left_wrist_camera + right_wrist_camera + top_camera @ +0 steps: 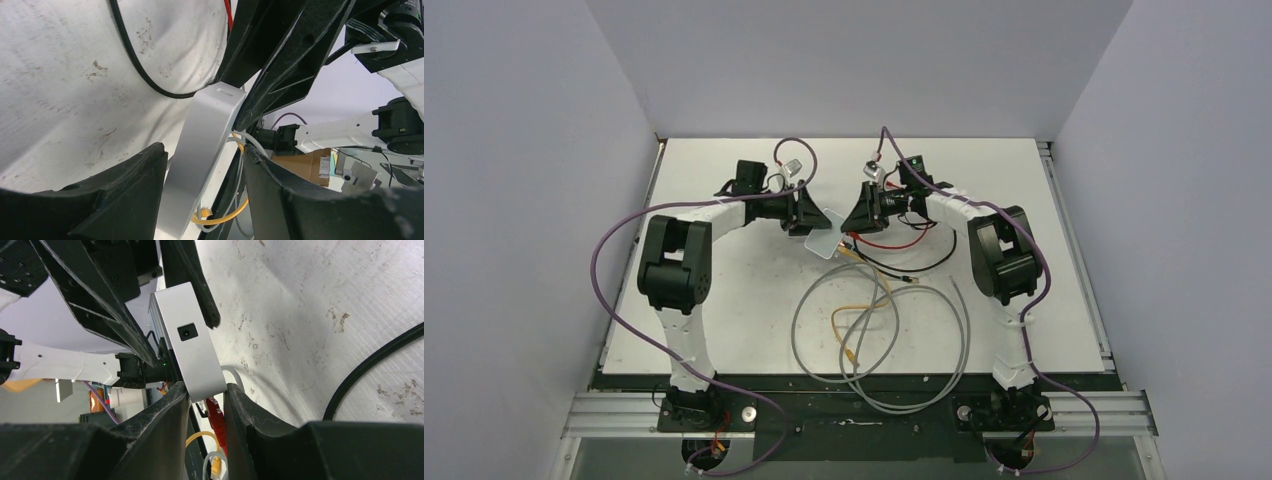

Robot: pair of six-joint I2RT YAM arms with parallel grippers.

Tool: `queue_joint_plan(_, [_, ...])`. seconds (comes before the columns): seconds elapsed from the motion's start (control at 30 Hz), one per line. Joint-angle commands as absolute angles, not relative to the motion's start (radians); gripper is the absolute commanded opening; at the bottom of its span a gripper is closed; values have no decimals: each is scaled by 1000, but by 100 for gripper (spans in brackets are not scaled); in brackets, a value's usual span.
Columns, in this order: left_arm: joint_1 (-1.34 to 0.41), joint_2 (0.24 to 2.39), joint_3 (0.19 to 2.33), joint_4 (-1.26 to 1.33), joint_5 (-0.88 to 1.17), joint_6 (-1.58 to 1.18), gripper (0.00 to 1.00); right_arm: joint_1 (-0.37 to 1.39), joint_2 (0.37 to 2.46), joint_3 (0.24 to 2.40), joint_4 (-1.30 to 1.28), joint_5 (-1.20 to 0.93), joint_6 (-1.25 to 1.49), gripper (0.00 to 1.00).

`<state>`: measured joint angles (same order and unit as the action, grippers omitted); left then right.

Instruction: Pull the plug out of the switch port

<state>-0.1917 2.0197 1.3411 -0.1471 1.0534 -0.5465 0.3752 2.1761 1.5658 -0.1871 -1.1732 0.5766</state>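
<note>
The light-grey switch [822,241] is at mid-table between both grippers, tilted. My left gripper [812,218] has a finger on each side of the switch [200,160], which leans on its left finger. In the right wrist view both of its fingers touch the box. My right gripper [854,222] has its fingers close together on either side of the switch's near corner [192,350]. A red plug [216,415] sits in a socket between those fingers, against the right one. Those fingers clamp the switch. Yellow [225,217] and grey cables hang from the socket edge.
Grey cable [824,300] and yellow cable [864,315] loop over the table's near half. A red cable [894,243] and a black cable [924,265] run right from the switch. The table's side rail [1074,250] lies to the right.
</note>
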Motion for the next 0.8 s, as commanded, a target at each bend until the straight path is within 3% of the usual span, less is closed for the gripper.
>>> queue_joint_plan(0.0, [-244,2043,1368,-102,1121,-565,56,394,2094,1572,-82,-1211,599,9])
queue_joint_plan(0.13, [-257,2053,1370,-94,1118,-569,54,394,2094,1571,-77,-1212,604,9])
queue_joint_plan(0.4, [-254,2057,1388,-68,1133,-590,25,394,2089,1558,-74,-1194,602,12])
queue_joint_plan(0.57, [-255,2062,1413,-115,1148,-562,2,390,2074,1551,-69,-1152,599,38])
queue_joint_plan(0.67, [-253,2054,1432,-175,1132,-511,0,385,2050,1542,-53,-1109,600,67])
queue_joint_plan(0.77, [-254,2042,1460,-259,1098,-447,0,373,2021,1523,-25,-1062,613,90])
